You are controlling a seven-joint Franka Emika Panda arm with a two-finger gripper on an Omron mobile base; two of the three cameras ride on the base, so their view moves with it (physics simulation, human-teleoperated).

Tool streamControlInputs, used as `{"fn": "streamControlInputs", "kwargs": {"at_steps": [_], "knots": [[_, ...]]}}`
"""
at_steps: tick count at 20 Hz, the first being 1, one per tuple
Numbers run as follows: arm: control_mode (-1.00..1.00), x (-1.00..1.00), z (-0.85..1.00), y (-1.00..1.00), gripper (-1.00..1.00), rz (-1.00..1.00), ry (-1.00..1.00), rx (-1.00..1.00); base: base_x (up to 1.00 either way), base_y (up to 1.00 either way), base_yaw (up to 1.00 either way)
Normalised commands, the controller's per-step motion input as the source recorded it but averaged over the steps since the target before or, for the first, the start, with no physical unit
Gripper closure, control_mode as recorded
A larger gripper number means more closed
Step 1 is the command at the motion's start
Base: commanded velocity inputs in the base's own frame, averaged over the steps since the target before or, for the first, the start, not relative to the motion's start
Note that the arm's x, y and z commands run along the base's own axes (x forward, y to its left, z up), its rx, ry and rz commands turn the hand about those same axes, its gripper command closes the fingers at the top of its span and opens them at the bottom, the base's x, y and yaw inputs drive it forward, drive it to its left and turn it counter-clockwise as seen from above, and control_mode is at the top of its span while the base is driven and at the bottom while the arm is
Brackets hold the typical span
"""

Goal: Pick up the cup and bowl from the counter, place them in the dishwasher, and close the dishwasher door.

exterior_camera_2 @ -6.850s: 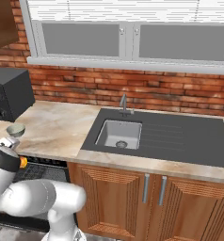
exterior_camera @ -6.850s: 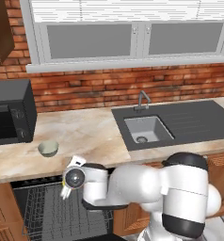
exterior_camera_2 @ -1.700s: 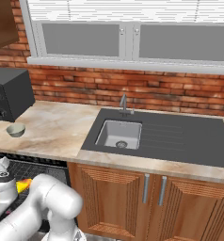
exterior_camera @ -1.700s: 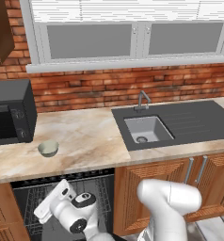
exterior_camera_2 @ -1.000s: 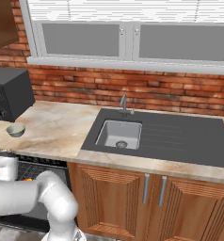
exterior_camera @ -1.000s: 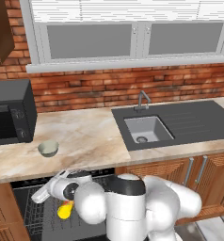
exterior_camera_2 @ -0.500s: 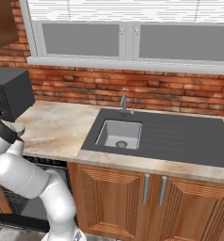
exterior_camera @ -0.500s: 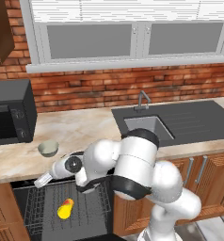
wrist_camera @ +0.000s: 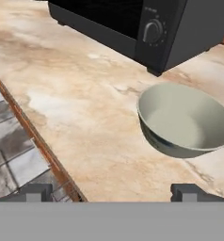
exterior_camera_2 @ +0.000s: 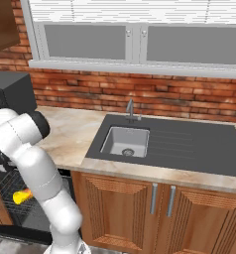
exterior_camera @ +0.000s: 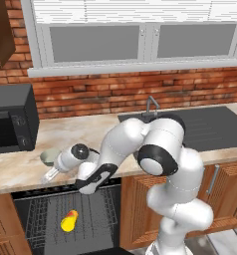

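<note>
The pale grey-green bowl [wrist_camera: 184, 120] sits upright on the beige counter [wrist_camera: 76, 103], just in front of the microwave. In the left base view the bowl [exterior_camera: 48, 155] is partly hidden by my hand. My gripper [wrist_camera: 111, 193] hovers low over the counter edge, close to the bowl, open with nothing between its fingertips [wrist_camera: 191, 192]. It shows as the gripper [exterior_camera: 50, 169] just below the bowl. The yellow cup [exterior_camera: 68, 220] lies on its side in the wire rack of the open dishwasher [exterior_camera: 36, 219]. It shows again as the cup [exterior_camera_2: 22, 196] behind my arm.
A black microwave [exterior_camera: 8, 119] stands on the counter at the far left, right behind the bowl. The dark sink [exterior_camera_2: 124, 140] and drainboard lie to the right. Wooden cabinet doors [exterior_camera_2: 120, 208] flank the dishwasher.
My arm has swung up out of the dishwasher to the counter by the bowl. The cup stays lying in the rack. The jaws have stayed open.
</note>
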Motion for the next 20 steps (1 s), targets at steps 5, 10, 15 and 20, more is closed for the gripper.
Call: {"fn": "streamControlInputs", "kwargs": {"at_steps": [5,10,15,20], "knots": [[-1.00,0.00,0.29,0.01,-1.00,0.00,0.03,-0.11,0.00,0.00,0.00],[-1.00,0.03,0.31,0.12,-1.00,0.00,0.04,-0.16,0.00,0.00,0.00],[-1.00,0.18,0.41,0.24,-1.00,-0.01,0.06,-0.21,0.00,0.00,0.00],[-1.00,0.15,0.30,0.17,-1.00,0.00,0.07,-0.21,0.00,0.00,0.00]]}}
